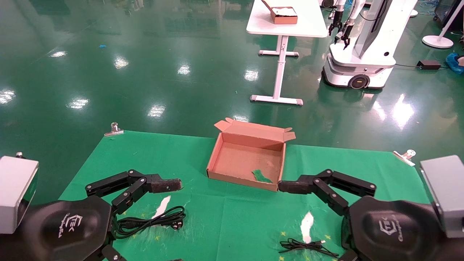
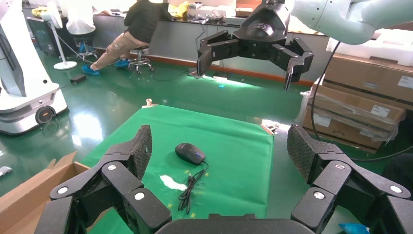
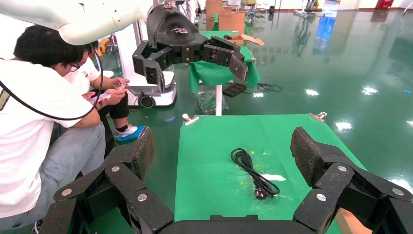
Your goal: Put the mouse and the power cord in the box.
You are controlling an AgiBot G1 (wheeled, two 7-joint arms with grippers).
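Note:
The brown cardboard box stands open at the middle of the green cloth, with a green scrap on its floor. The coiled power cord lies near the front left, under my left arm; the right wrist view shows this power cord too. In the left wrist view the black mouse rests on the cloth with its thin cable bunched beside it. The head view shows only that cable. My left gripper hangs open and empty left of the box. My right gripper is open and empty beside the box's right corner.
Metal clips pin the cloth's far corners. White torn patches mark the cloth. Beyond, a white table holds a smaller brown box, and another robot stands on the green floor.

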